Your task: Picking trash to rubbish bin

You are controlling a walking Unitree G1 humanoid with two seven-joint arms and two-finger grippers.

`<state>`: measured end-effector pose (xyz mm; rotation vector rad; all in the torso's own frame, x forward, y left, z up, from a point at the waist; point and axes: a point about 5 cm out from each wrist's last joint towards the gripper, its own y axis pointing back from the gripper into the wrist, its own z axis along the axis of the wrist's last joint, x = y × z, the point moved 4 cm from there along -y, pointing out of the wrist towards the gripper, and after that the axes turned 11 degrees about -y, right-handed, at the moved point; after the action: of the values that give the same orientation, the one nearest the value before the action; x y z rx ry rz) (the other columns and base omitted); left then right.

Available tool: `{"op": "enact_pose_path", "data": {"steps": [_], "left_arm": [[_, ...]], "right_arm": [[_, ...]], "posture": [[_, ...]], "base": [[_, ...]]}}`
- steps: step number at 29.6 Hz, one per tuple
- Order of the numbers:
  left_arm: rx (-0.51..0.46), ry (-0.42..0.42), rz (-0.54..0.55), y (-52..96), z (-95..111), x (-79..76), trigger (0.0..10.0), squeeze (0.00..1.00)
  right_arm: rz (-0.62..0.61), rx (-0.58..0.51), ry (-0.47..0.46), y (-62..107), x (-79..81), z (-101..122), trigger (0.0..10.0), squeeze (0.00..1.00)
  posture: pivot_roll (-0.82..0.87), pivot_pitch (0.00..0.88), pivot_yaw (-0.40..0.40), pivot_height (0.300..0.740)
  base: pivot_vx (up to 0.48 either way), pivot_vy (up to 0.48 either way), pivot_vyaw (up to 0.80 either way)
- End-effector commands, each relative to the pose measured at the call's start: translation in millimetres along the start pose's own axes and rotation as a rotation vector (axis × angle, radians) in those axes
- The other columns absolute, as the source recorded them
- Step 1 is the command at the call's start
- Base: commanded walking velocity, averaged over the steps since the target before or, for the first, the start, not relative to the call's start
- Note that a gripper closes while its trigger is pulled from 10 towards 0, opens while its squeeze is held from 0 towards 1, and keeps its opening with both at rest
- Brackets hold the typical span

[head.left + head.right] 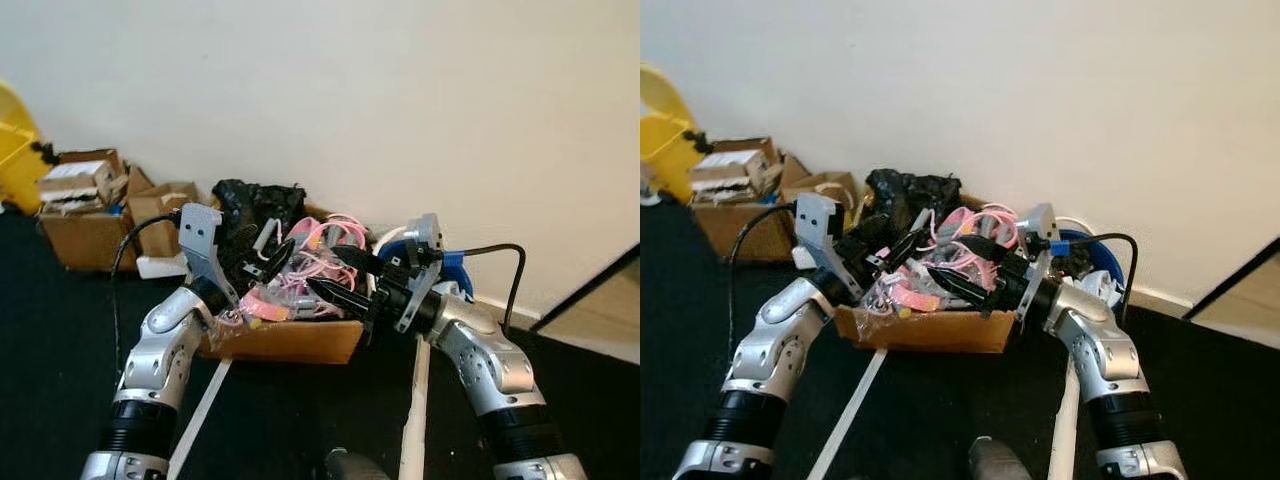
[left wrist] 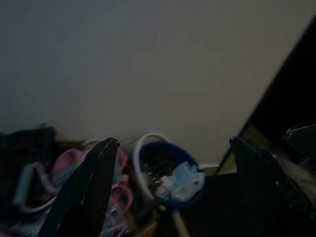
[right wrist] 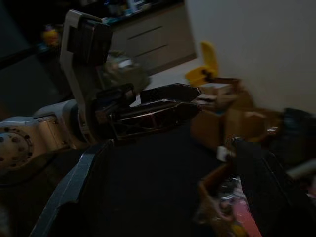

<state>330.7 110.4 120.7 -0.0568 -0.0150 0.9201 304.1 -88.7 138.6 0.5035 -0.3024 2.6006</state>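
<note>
Trash fills a shallow cardboard box (image 1: pixel 925 328) set on the dark floor against the white wall: pink cords and wrappers (image 1: pixel 970 240) tangled in the middle, a crumpled black bag (image 1: pixel 910 190) at the far side. Both grippers hover over the heap with nothing held. The left gripper (image 1: pixel 892 252) reaches in from the left with its fingers spread, and the right gripper (image 1: pixel 965 270) comes in from the right, its fingers also apart and pointing toward the other. To the right of the box, against the wall, stands a blue bucket (image 2: pixel 170 173) with crumpled scraps already in it, probably the rubbish bin. A good pick would take one loose piece at the top rather than the knotted cords, closing squarely on it, and only one arm should descend, since the fingertips are near each other.
</note>
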Motion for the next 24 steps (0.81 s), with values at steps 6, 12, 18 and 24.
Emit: {"op": "enact_pose_path", "data": {"steps": [6,12,18,24], "left_arm": [[0.005,0.017,-0.008,0.3,-3.5,-1.7,10.0,0.0],[0.006,0.018,-0.01,0.1,-4.6,-1.6,10.0,0.0],[-0.001,0.023,-0.015,-0.2,-3.6,-2.2,10.0,0.0],[-0.011,0.021,-0.011,-1.5,-0.5,-1.1,10.0,0.0]], "right_arm": [[-0.008,-0.002,-0.013,2.3,-1.5,0.1,10.0,0.0],[-0.006,0.006,-0.008,1.9,-1.8,-1.6,10.0,0.0],[0.02,0.013,-0.004,1.4,2.1,-2.5,10.0,0.0],[0.03,0.004,-0.005,1.0,3.1,-0.1,10.0,0.0]], "posture": [[0.01,0.0,-0.025,0.74],[0.01,0.0,-0.03,0.74],[0.01,0.0,-0.028,0.74],[0.01,0.0,-0.028,0.74]], "base": [[0.0,0.0,-0.79],[0.0,0.0,-0.79],[0.0,0.0,-0.79],[0.0,0.0,-0.79]]}}
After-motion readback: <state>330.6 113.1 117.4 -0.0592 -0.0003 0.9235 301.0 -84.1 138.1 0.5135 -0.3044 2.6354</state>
